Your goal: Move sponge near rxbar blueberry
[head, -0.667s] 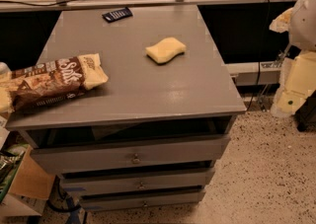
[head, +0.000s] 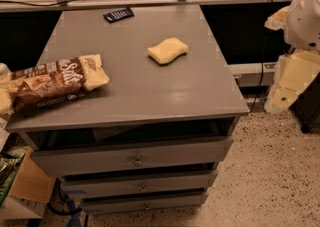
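Note:
The pale yellow sponge (head: 168,50) lies on the grey cabinet top (head: 150,91), right of centre. The rxbar blueberry (head: 119,14), a dark navy flat wrapper, lies at the far edge of the top, left of and behind the sponge and well apart from it. My cream-coloured gripper (head: 290,83) hangs off the cabinet's right side, above the top's level, far from both things and holding nothing I can see.
A big brown-and-cream snack bag (head: 52,82) lies at the left edge of the top. Drawers (head: 135,160) are below the top. A cardboard box (head: 27,186) sits on the floor at lower left. A metal rail (head: 150,0) runs behind the cabinet.

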Available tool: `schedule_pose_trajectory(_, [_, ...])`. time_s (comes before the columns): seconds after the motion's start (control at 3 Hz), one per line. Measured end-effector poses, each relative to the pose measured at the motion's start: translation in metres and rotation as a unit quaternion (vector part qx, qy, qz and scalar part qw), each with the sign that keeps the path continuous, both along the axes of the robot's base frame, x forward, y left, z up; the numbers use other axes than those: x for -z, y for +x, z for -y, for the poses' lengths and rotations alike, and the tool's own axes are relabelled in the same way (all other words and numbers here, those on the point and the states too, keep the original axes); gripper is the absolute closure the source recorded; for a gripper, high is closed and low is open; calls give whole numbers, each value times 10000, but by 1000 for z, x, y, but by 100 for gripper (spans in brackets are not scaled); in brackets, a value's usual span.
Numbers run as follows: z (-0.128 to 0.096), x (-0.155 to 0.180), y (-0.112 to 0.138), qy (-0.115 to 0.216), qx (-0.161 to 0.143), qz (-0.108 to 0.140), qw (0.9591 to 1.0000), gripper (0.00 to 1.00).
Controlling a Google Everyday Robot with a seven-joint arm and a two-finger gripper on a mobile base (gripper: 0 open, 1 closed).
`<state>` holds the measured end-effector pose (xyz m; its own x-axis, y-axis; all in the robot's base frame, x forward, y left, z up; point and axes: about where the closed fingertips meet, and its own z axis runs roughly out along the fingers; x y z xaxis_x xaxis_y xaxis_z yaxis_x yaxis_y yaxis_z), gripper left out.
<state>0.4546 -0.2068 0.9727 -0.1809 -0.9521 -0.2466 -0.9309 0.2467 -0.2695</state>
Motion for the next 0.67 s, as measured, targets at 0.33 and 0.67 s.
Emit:
schedule_pose_trajectory(0.33, [-17, 9, 35, 356, -268, 270, 9986, 0])
schedule_pose_trajectory(0.67, [-41, 22, 71, 711, -523, 473, 9950, 0])
